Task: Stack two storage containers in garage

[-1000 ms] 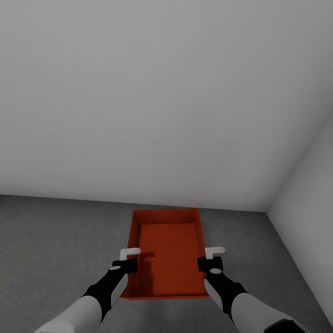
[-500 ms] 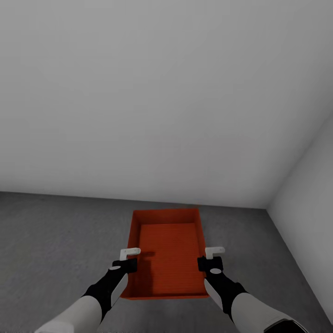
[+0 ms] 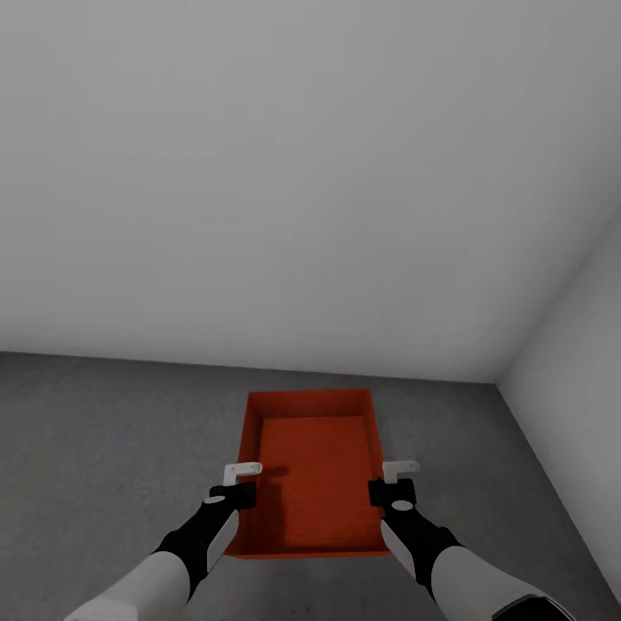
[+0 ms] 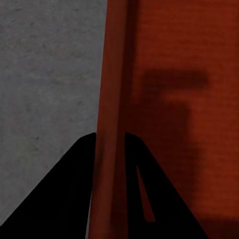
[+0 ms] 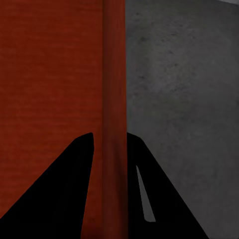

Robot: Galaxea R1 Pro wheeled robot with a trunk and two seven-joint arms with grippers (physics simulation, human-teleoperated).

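Garage corner, head cam looking down over both arms. One orange-red storage container (image 3: 312,466) is held out in front of the robot, long axis pointing away, open top up, ribbed inside visible. Below and around it is the dark grey concrete floor (image 3: 103,440). Can't tell from the head view whether the bin's bottom touches the floor or hangs just above it.

Left gripper (image 3: 242,485) is clamped on the container's left long wall, toward the near end. Left wrist view confirms it: the thin red wall (image 4: 112,119) runs straight between the two dark fingers (image 4: 64,194), one finger outside over the concrete, one inside over the ribbed base. Gripper shadow falls on the bin's inside.

Right gripper (image 3: 392,483) is clamped the same way on the right long wall, about level with the left one. Right wrist view: wall (image 5: 114,99) pinched between the fingers (image 5: 164,199), ribbed interior on one side, concrete on the other.

Pale grey wall (image 3: 302,172) stands ahead, just beyond the bin's far end. A second pale wall (image 3: 578,371) meets it at the right, forming the corner.
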